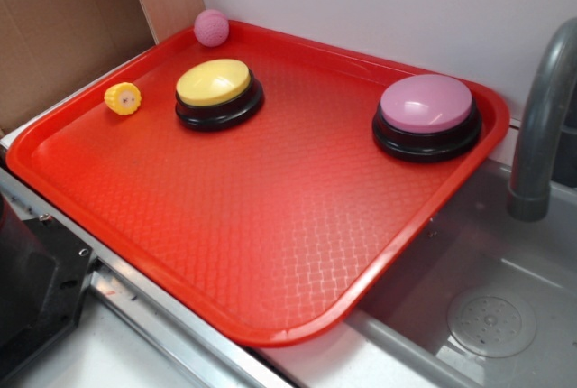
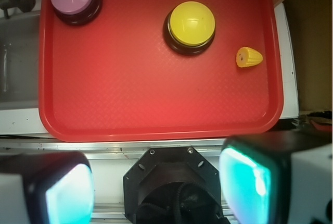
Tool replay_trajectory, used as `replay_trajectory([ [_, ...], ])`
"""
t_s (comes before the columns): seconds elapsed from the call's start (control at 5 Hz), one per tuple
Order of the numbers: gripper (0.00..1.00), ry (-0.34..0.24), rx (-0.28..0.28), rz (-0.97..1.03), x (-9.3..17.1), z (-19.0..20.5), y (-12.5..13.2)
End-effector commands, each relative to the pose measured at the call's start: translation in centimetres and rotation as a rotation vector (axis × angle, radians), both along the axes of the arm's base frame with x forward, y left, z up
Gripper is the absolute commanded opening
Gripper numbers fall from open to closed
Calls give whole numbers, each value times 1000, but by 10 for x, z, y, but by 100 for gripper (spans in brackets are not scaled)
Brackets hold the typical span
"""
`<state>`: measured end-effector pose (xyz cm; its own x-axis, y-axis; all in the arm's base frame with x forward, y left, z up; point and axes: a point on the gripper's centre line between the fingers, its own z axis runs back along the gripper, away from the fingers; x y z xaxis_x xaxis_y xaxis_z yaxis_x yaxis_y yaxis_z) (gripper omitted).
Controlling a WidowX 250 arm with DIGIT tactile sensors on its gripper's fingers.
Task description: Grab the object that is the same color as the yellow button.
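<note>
A small yellow-orange toy corn piece (image 1: 123, 98) lies on the red tray (image 1: 270, 226) near its far left edge, just left of the yellow button (image 1: 215, 83) on its black base. In the wrist view the corn (image 2: 248, 57) lies right of the yellow button (image 2: 191, 24). My gripper (image 2: 156, 190) is open and empty, its two fingers (image 2: 250, 182) wide apart, held high above the robot base below the tray's near rim (image 2: 156, 133). The gripper does not show in the exterior view.
A pink-purple dome button (image 1: 425, 106) on a black base stands at the tray's right side. A pink textured ball (image 1: 212, 27) sits in the far corner. A grey sink (image 1: 491, 316) with a faucet (image 1: 541, 117) lies right. Cardboard (image 1: 63, 27) stands behind left.
</note>
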<state>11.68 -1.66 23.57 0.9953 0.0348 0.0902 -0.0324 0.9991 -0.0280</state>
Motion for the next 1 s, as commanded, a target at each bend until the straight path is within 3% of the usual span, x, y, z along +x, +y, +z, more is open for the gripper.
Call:
replay_trajectory([
  [0.0, 100, 0, 0, 0, 0, 0, 0],
  [0.2, 100, 16, -57, 223, 11, -13, 25],
  [0.4, 100, 3, -74, 433, 25, -35, 43],
  [0.8, 100, -21, -58, 861, 58, -85, 99],
])
